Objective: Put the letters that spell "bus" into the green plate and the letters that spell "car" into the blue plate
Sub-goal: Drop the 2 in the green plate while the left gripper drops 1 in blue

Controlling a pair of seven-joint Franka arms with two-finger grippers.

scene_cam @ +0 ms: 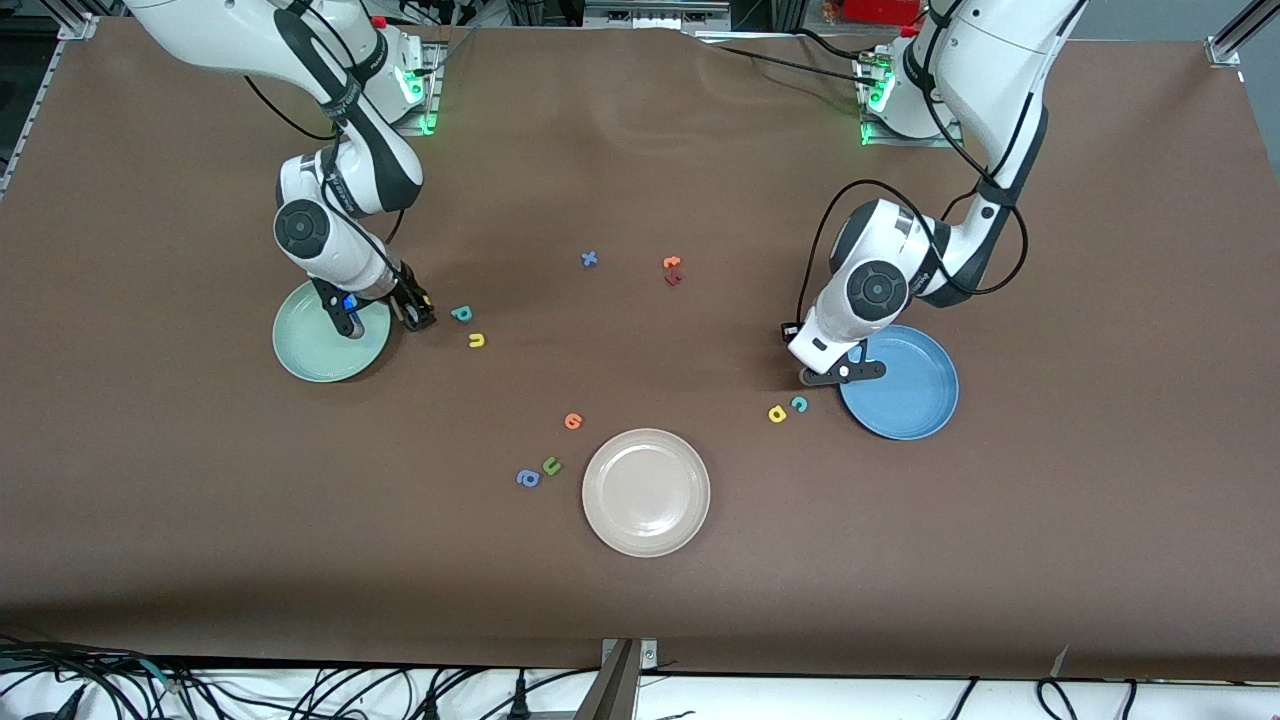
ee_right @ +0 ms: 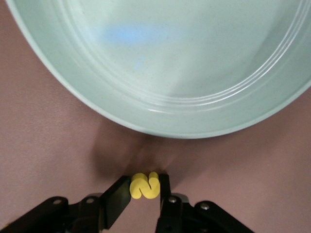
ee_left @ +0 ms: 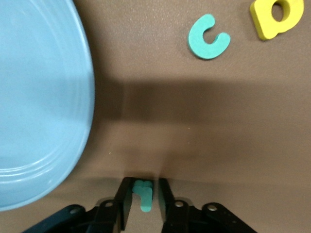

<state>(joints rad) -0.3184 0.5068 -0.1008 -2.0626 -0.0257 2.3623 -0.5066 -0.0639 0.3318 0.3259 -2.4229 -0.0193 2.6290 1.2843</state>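
Beside the green plate, at the rim toward the left arm's end of the table, my right gripper is down low. The right wrist view shows that gripper shut on the yellow s, close to the green plate's rim. The teal b and yellow u lie on the table next to it. My left gripper is low beside the blue plate. Seen from the left wrist, this gripper is closing on the teal r. The teal c and yellow a lie close by.
A beige plate sits nearest the front camera, mid-table. Near it lie an orange letter, a green u and a blue a. A blue x and orange and red letters lie nearer the bases.
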